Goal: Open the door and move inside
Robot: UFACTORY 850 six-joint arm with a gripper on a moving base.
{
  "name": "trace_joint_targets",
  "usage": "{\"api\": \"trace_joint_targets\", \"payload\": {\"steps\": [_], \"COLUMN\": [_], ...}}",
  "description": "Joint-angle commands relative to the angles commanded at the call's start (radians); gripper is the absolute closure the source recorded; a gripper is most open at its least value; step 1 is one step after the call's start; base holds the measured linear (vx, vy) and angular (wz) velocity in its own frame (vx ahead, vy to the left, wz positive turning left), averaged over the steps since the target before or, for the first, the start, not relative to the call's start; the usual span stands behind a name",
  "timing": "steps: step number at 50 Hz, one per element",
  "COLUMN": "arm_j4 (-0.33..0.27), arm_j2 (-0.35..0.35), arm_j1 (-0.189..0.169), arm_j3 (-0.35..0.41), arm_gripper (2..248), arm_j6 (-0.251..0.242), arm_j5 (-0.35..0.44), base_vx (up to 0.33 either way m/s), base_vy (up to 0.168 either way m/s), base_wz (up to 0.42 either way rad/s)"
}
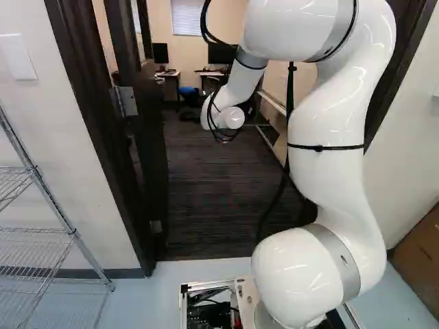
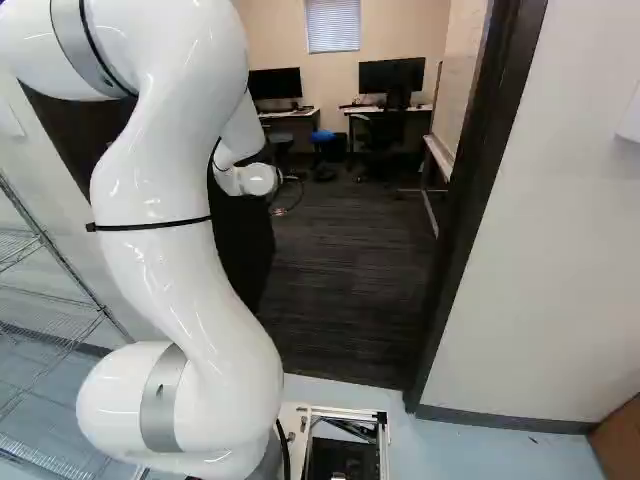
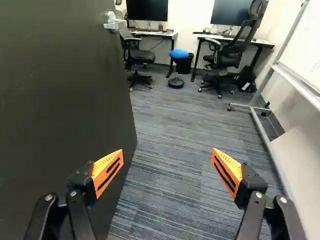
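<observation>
Gripper [image 3: 166, 162] wide open, its two orange-padded fingers well apart—nothing held between them. The dark door [image 1: 149, 144] stands swung open into the carpeted office, at the hinge side of the doorway, left of the arm [image 1: 336, 144]. In the wrist view one finger overlaps the door's face; contact cannot be told. Door lever [image 3: 115, 22] lies ahead, near the door's far edge. Beyond: blue-topped stool [image 3: 178, 53] between two desks, each with an office chair—whiteboard [image 3: 306, 55] opposite the door. Wire shelving [image 1: 38, 233] outside the doorway.
</observation>
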Motion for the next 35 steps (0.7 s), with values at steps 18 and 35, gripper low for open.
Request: {"api": "trace_joint_targets", "payload": {"steps": [18, 35], "arm_j4": [0.000, 0.001], "arm_j2": [0.025, 0.040], "arm_j1": [-0.023, -0.025], "arm_j3": [0.030, 0.050], "arm_gripper": [3, 3], "arm_j6": [0.000, 0.000], "arm_j5": [0.000, 0.005], "base_vx": [0.000, 0.000], "base_vy": [0.000, 0.000], "base_wz": [0.000, 0.000]}}
